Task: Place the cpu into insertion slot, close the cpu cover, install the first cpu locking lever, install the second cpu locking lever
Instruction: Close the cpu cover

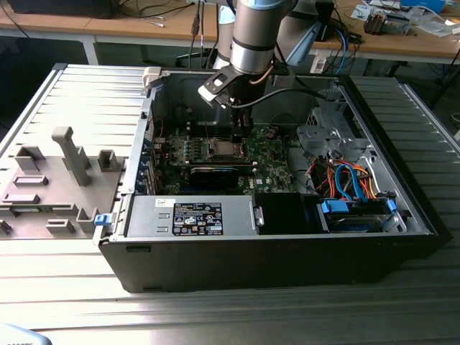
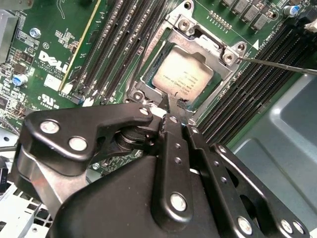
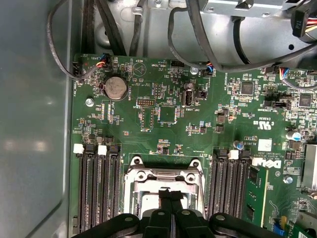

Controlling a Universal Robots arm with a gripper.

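Note:
The cpu (image 2: pixel 182 79), a dull silver square, lies in the insertion slot (image 1: pixel 219 149) on the green motherboard (image 3: pixel 148 109). The cpu cover (image 2: pixel 210 49), a silvery frame, lies flat around the chip, whose top shows through its window. A thin metal lever rod (image 2: pixel 277 64) sticks out from the socket's corner over the memory slots. My gripper (image 2: pixel 171 106) is shut with nothing between its fingers, its tips right at the cover's edge. In the first wrist view the gripper (image 3: pixel 171 192) hangs over the cover (image 3: pixel 163 174). In the exterior view the gripper (image 1: pixel 241 133) reaches down inside the case.
Rows of black memory slots (image 3: pixel 99 188) flank the socket on both sides. A black expansion card (image 1: pixel 215 174), a power supply box (image 1: pixel 190 215) and a cable bundle (image 1: pixel 345 180) crowd the case. A grey fixture tray (image 1: pixel 50 180) lies at the exterior view's left.

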